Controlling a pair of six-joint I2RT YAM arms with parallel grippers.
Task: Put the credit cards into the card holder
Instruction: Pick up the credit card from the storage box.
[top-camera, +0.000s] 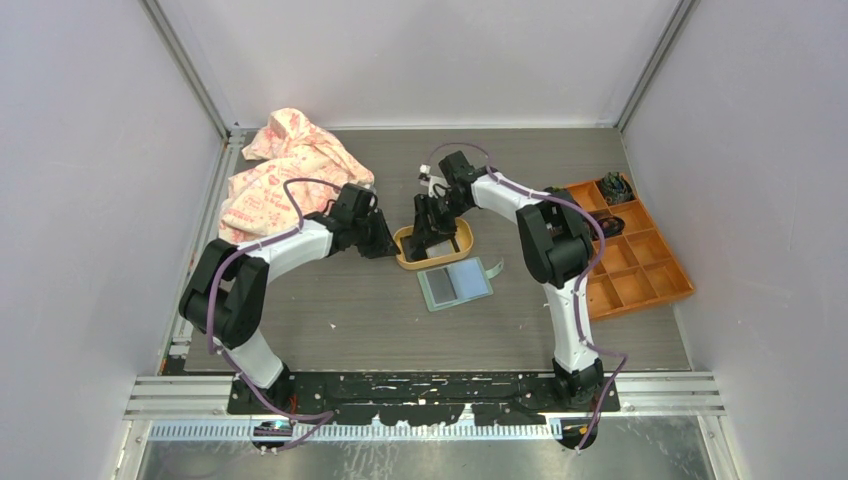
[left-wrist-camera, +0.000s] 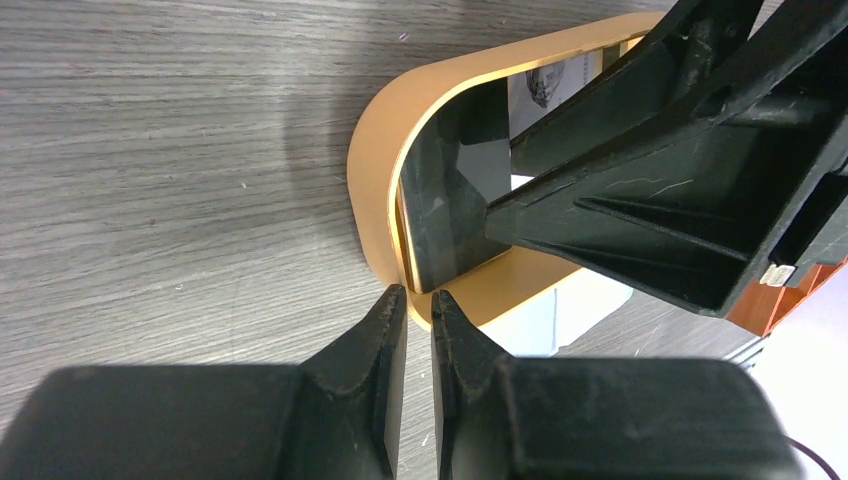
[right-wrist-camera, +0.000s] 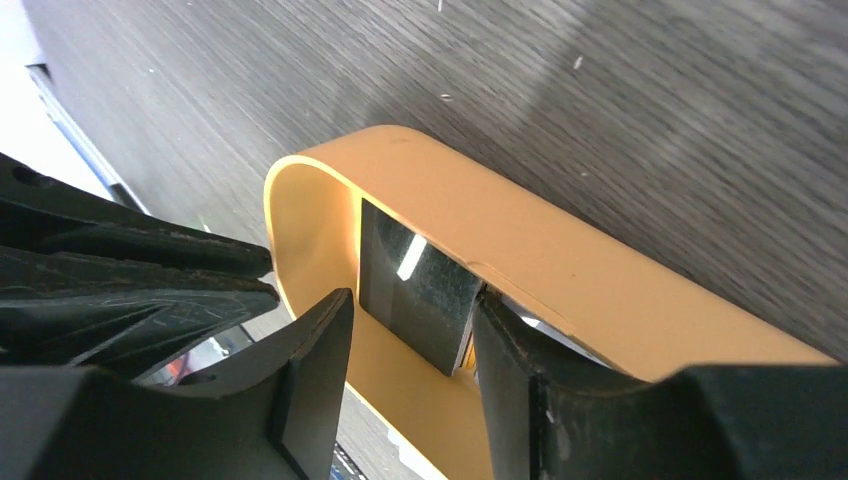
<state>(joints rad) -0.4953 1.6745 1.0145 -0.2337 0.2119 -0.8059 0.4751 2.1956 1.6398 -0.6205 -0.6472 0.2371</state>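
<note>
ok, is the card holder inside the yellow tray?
No, the card holder lies open on the table beside the tray, outside its rim.

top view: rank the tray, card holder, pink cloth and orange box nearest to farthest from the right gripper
1. yellow-orange tray, around the right gripper
2. card holder, just toward the bases
3. pink cloth, back left
4. orange compartment box, far right

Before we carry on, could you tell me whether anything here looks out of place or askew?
No: a black card lies roughly flat inside the tray, near its wall, with the right jaws open around it. Nothing stands out.
</note>
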